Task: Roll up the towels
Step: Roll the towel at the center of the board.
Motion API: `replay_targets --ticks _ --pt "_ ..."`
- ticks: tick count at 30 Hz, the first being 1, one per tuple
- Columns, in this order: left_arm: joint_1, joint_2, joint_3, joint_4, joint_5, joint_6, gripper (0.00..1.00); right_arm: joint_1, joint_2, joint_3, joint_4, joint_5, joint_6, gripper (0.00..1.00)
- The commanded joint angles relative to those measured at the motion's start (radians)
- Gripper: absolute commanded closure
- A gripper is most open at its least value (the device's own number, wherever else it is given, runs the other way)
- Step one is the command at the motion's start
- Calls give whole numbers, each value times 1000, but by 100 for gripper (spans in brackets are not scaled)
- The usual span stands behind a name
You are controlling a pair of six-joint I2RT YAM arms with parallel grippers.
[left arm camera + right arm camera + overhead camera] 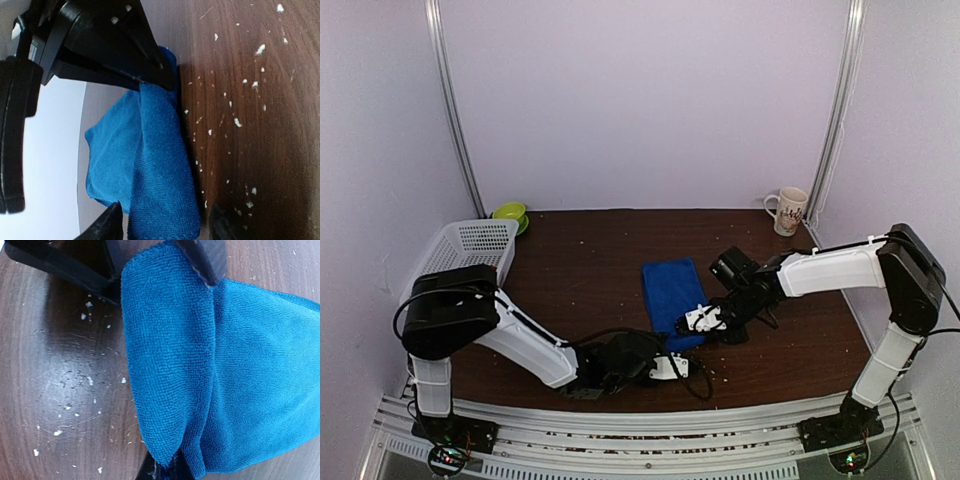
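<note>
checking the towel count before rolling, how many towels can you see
1: a blue towel at the middle of the wooden table. Another could be hidden inside the white basket.

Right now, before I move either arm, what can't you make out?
Top view: the near end of the blue towel is covered by the right gripper and left gripper.
Left wrist view: the left gripper's fingertips are cut off by the bottom edge; whether they touch the towel is unclear.
Right wrist view: the towel runs off the right edge, hiding its full spread.
Top view: the pattern on the mug is too small to read.
</note>
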Motion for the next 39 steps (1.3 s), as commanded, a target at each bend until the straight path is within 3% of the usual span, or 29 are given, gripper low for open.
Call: replay_targets --ticks 1,9,15,17,24,33,39 --pt "5 26 3 -136 53 8 41 -10 -3 34 -58 -50 -7 100" --pt "8 54 25 -193 30 8 48 -19 -8 52 -103 -82 -28 100" --pt "20 39 15 -202 35 8 62 -27 -11 60 -130 -97 -44 100" --pt "24 43 22 -222 37 8 76 -29 -9 63 -136 -99 -48 100" --pt "33 34 18 -224 59 8 84 -32 6 72 -152 -99 -52 100" --pt "86 -49 19 -300 241 -65 100 -39 22 104 -238 -124 -89 100" --pt "121 -113 25 -374 426 -141 100 -37 65 153 -365 -149 -124 100"
